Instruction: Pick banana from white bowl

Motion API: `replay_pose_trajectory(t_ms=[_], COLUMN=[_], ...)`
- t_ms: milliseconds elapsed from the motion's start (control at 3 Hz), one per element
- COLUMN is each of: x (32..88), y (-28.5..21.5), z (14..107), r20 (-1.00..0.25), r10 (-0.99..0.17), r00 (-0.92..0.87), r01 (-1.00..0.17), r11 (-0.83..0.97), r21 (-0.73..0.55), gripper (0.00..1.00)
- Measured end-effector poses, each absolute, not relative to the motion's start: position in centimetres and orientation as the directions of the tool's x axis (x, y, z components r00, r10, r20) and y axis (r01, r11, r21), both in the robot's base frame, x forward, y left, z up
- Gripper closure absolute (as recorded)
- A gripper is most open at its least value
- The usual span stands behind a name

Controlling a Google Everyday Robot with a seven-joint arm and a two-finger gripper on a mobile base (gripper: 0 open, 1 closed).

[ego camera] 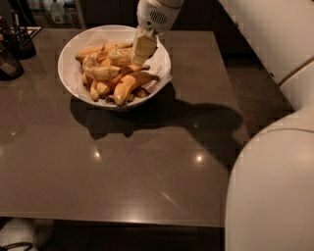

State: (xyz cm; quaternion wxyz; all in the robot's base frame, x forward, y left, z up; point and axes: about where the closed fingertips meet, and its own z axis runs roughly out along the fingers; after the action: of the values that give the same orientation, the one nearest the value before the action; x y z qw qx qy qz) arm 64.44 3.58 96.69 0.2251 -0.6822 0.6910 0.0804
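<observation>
The white bowl [67, 51], lined with crinkled white paper, stands on the far left part of the dark table and holds several bananas. The plump, pale, speckled banana [119, 55] lies near the top of the pile, toward the bowl's back right. My gripper [142, 53] reaches down from above into the bowl's right side, its pale tip right against the right end of the speckled banana. Smoother orange-yellow bananas [128, 83] lie in front of it.
The dark glossy table [147, 162] stretches toward me, with its front edge near the bottom. Dark containers [14, 46] stand at the far left edge. My white arm and body [274, 186] fill the right side. Bottles [56, 10] sit behind the table.
</observation>
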Motion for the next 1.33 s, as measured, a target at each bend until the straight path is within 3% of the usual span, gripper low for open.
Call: replay_pose_trajectory(t_ms=[333,1000,1333], x=[63.4,62.2,58.5], y=[2.5,3.3,4.0], z=[98.1,99.4,100.9], r20=[-0.471,-0.449,-0.485], r10=[-0.877,-0.882,-0.856], r00=[0.096,0.139,0.176], r01=[-0.972,-0.962,-0.956], r11=[0.019,-0.012,-0.031], r21=[-0.234,-0.274,-0.291], gripper=[1.0,1.0,1.0])
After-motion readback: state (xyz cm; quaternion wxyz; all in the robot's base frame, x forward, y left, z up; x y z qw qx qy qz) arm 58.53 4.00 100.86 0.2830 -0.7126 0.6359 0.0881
